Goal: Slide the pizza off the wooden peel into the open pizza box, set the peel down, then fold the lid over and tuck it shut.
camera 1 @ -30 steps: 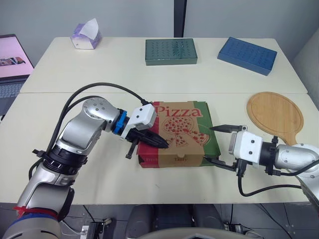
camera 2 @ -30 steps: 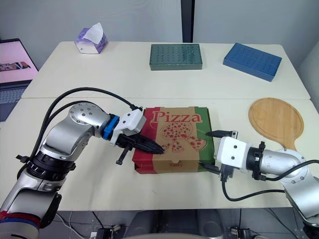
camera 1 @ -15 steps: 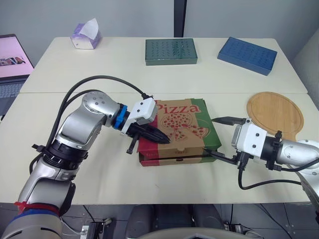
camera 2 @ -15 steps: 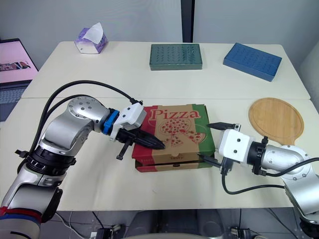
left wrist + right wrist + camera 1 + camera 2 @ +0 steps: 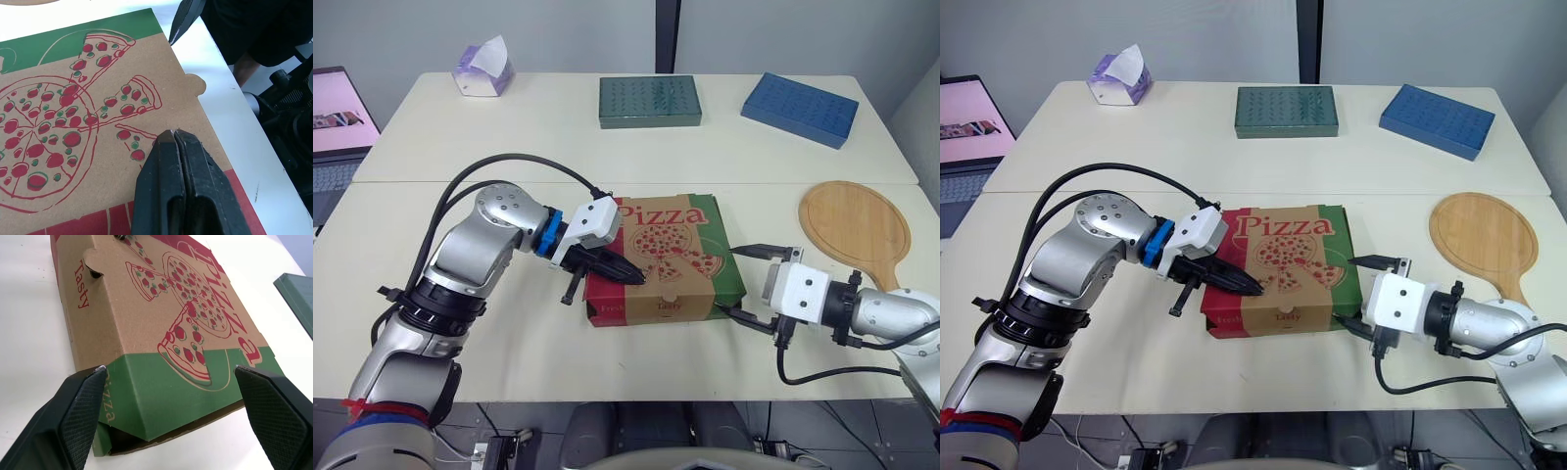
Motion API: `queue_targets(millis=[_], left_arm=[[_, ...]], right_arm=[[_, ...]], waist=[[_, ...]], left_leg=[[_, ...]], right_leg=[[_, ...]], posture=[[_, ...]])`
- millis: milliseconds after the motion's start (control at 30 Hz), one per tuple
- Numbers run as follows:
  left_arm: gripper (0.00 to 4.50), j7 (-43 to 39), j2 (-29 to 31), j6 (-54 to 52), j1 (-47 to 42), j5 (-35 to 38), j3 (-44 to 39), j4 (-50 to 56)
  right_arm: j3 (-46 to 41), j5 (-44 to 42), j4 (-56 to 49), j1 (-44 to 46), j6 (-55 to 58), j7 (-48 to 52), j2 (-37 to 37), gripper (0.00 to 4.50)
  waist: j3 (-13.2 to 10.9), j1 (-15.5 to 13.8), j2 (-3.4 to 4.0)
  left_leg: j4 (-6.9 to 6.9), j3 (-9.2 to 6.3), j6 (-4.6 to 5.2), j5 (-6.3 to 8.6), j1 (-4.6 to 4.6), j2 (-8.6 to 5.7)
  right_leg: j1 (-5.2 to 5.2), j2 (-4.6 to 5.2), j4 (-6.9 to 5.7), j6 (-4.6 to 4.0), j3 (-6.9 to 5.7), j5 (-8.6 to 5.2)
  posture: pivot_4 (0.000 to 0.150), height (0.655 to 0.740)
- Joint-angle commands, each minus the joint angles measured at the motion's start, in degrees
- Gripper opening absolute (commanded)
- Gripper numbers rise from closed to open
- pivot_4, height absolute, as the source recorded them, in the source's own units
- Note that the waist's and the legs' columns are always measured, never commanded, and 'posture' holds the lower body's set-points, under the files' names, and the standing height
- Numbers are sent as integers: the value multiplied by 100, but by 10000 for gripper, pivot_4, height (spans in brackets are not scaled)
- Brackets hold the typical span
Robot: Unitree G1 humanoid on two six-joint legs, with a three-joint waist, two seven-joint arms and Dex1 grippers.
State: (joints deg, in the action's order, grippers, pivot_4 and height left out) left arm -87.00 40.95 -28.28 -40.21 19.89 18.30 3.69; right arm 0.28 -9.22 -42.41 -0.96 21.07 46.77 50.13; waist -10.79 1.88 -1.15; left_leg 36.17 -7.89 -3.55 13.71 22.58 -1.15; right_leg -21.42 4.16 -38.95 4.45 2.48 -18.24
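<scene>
Left wrist view: closed left gripper touches pizza box; right gripper spread beside.

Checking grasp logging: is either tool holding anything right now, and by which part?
Nothing is held. The left tool is shut, tips resting on the pizza box lid; the right tool is open, fingers either side of the box's green end.

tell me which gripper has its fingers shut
The left gripper: its fingers are pressed together, tips on the pizza box lid. The right gripper has its fingers spread wide at the box's green end.
</scene>
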Motion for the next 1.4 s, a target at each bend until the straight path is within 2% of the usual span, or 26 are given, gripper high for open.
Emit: queue_targets(millis=[33, 300, 867, 967, 1133, 1233, 1333, 1400], left_arm=[[0, -40, -4, -12, -83, 71, -53, 90], [0, -54, 6, -15, -96, 80, -43, 94], [0, -88, 72, 418, 64, -292, 199, -10], [0, -83, 61, 406, 85, -284, 185, 6], [0, -60, 49, 385, 81, -257, 141, 15], [0, -25, 22, 362, 57, -236, 116, 15], [0, 4, 59, 291, 39, -171, 22, 72], [0, 20, 102, 255, 41, -132, -43, 116]], right_arm=[[45, 209, -62, 227, -275, -177, -129, 44614], [82, 312, -11, 632, -202, -236, -367, 44614], [356, 693, -11, 101, -155, -189, -344, 44614], [134, 188, -214, 58, 161, -106, -443, 44614], [-752, -1926, -774, 155, 1794, 164, -422, 44614], [-539, -1871, -569, 513, 1953, -164, -530, 44614], [100, -1410, -77, 810, 1915, -512, -760, 39414], [348, -1257, 155, 912, 1857, -595, -843, 32675]], waist=[[0, 4, 0], [0, 11, 0], [0, 6, 0], [0, 6, 0], [0, 1, 0], [0, 13, 0], [1, 12, -2], [1, 10, -1]], left_leg=[[0, 0, 0, 0, -1, 0], [0, 0, 0, 0, -1, 1], [0, 0, 0, 0, -1, 0], [0, 0, 0, 0, -1, 0], [0, -3, 0, 0, 0, 1], [0, -1, 0, 0, -5, 1], [-1, -3, 1, 0, -3, 1], [-1, -1, 1, 0, -4, 0]], right_leg=[[0, 0, 0, 0, 0, 0], [0, 0, -1, 0, 0, 0], [0, 0, -1, 0, 0, 0], [0, 0, -1, 0, 0, 0], [2, 0, -1, -1, 0, 1], [3, 0, -2, -1, 0, 1], [2, -1, -2, 0, -2, 0], [1, -1, -3, 0, 0, 0]], posture=[[1500, 7400], [1500, 7400], [1500, 7400], [1500, 7400], [1500, 7400], [1500, 7400], [1500, 7400], [1500, 7400]])
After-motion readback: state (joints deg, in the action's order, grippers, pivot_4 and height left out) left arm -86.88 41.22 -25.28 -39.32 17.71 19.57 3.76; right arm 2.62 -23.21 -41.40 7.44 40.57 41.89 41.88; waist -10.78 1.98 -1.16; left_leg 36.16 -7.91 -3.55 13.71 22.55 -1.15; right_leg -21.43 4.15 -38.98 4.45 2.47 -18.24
